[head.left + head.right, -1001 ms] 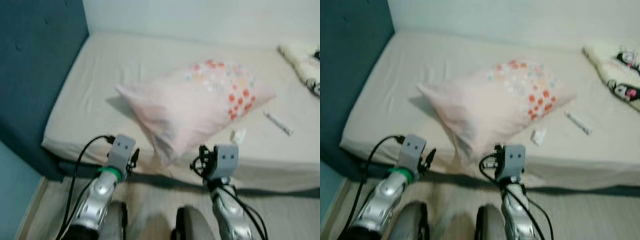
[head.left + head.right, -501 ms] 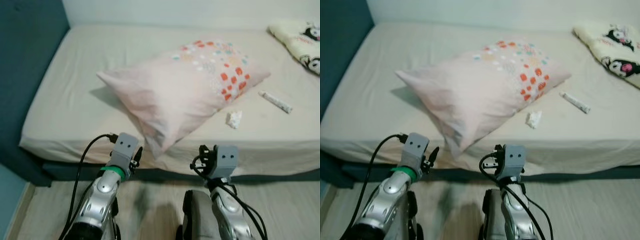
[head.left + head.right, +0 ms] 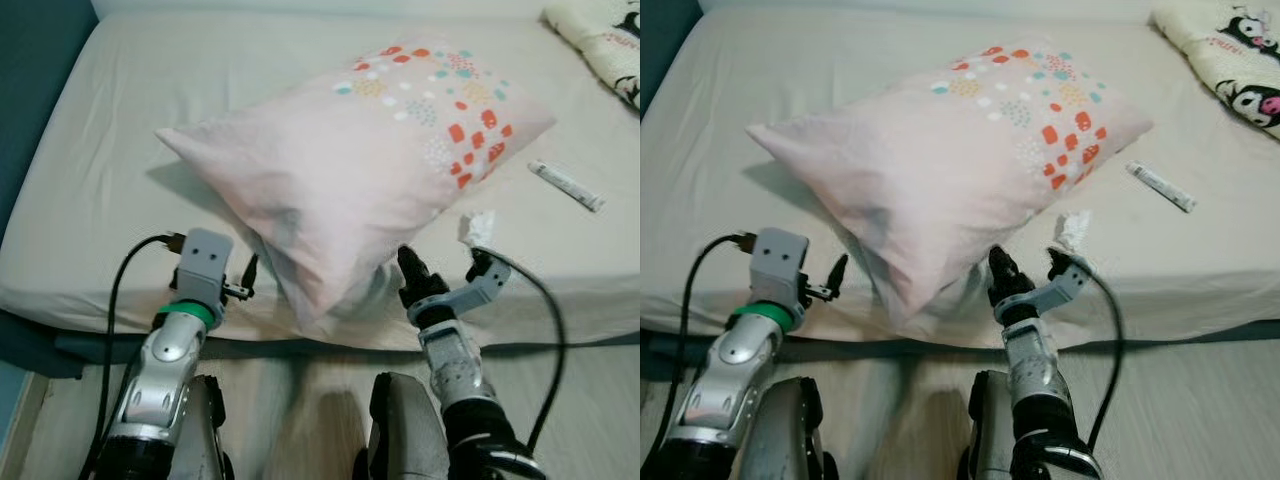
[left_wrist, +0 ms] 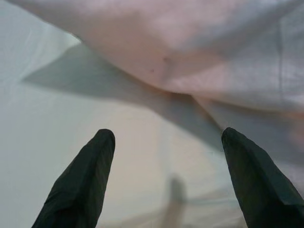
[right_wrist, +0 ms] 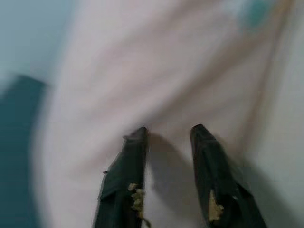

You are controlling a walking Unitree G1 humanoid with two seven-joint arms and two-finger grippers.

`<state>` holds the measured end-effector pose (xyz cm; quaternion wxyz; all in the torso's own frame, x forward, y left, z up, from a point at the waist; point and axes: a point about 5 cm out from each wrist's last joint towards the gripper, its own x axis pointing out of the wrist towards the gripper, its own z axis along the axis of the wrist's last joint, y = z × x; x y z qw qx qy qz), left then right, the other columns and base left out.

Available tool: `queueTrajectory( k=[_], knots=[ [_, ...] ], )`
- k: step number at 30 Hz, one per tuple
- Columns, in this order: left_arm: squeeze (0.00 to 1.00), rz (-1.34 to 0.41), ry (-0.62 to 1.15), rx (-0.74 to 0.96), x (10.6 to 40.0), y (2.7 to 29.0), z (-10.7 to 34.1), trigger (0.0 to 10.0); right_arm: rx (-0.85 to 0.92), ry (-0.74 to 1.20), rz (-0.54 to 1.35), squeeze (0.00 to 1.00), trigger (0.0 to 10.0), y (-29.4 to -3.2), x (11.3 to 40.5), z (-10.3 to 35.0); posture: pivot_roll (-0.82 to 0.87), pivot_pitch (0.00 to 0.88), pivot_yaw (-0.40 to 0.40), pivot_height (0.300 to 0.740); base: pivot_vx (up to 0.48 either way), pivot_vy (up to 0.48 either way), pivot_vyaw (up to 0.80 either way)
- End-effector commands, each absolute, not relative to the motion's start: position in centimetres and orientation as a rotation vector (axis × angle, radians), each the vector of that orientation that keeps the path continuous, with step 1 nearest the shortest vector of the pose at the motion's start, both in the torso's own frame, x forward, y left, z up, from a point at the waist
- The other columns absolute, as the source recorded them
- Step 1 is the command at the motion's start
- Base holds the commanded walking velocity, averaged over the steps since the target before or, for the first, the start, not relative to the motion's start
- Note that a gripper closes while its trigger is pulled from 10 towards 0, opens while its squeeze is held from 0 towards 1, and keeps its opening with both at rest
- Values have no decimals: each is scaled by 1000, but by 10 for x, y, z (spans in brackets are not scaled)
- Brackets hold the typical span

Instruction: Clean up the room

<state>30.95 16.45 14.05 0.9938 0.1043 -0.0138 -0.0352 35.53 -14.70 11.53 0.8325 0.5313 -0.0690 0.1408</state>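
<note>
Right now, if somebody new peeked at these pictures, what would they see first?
A big pink pillow with red and teal spots lies slantwise across the bed, one corner poking over the near edge. The left gripper and the right gripper reach toward that corner, both open. A crumpled tissue and a small white tube lie on the sheet to the pillow's right.

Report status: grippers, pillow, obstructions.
Left gripper open, near pillow edge. Right gripper open, at pillow's near side. Tissue and tube beside pillow on bed.
</note>
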Motion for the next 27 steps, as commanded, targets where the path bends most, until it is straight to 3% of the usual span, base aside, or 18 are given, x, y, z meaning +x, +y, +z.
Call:
queueTrajectory(
  k=[1, 7, 11, 21, 27],
  knots=[
    [1000, -58, 9, 193, 305, 168, 133, 10000, 1211, -124, 308, 1000, 10000, -146, 350, 103, 225, 191, -45, 530, 0, 0, 0],
    [1000, -48, 19, 197, 299, 168, 134, 10000, 1316, -115, 362, 1000, 10000, -144, 351, 100, 259, 211, -47, 530, 0, 0, 0],
    [1000, -42, 29, 208, 293, 171, 135, 10000, 1419, -48, 234, 1000, 10000, -148, 358, 92, 281, 223, -53, 530, 0, 0, 0],
    [1000, -37, 58, 230, 284, 174, 133, 10000, 1412, 44, 9, 1000, 10000, -155, 343, 58, 293, 244, -45, 530, 0, 0, 0],
    [1000, -36, 63, 241, 283, 175, 136, 10000, 1379, 26, 45, 1000, 10000, -161, 341, 58, 317, 260, -29, 530, 0, 0, 0]
  ],
)
